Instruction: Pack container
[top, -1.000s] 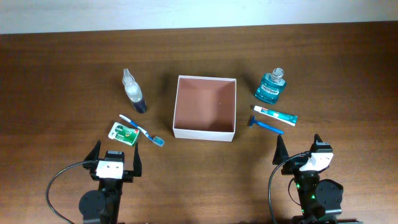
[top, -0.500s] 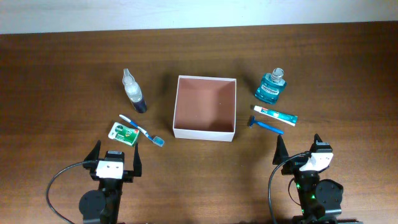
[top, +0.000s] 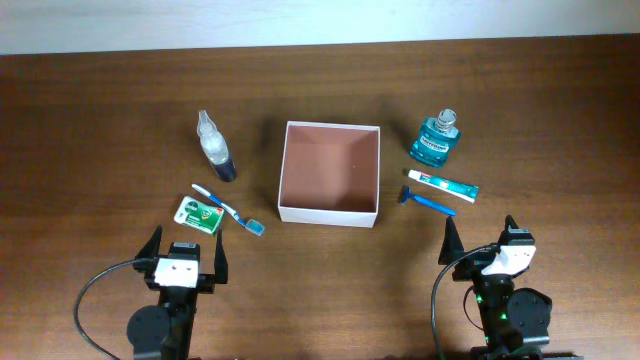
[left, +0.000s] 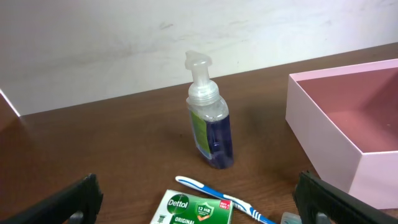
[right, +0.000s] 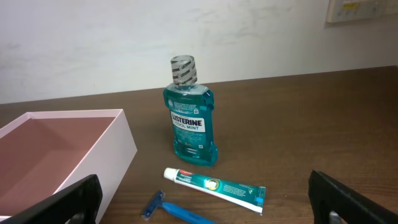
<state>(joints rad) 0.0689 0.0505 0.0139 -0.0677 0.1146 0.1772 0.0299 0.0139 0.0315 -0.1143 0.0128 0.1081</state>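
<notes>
- I have the container (top: 327, 213) in the middle of the table (top: 100, 110). It is a square, shallow box with white outer walls, and its lidless top shows the pinkish-brown inside from wall to wall.
- To the left of the container, level with its far half, a pump bottle (top: 215, 148) stands upright, clear at the top and dark blue lower down.
- Off the container's front left corner lies a blue and white toothbrush (top: 228, 209), set at an angle with its head end toward the container.
- A green Dettol soap box (top: 199, 213) lies flat on the side of the toothbrush away from the container. The two are so close that I cannot tell whether they touch.
- To the right of the container, level with its far half, a teal Listerine mouthwash bottle (top: 436, 140) stands upright.
- A toothpaste tube (top: 441, 183) lies flat to the right of the container's front half, with a blue razor (top: 428, 202) just beside it, off the front right corner.
- My left gripper (top: 187, 242) sits in front of the container and to its left, well apart from it. Its claw is spread wide and grips nothing.
- My right gripper (top: 478, 234) sits in front of the container and to its right, also well apart, with its claw likewise spread wide and empty.
</notes>
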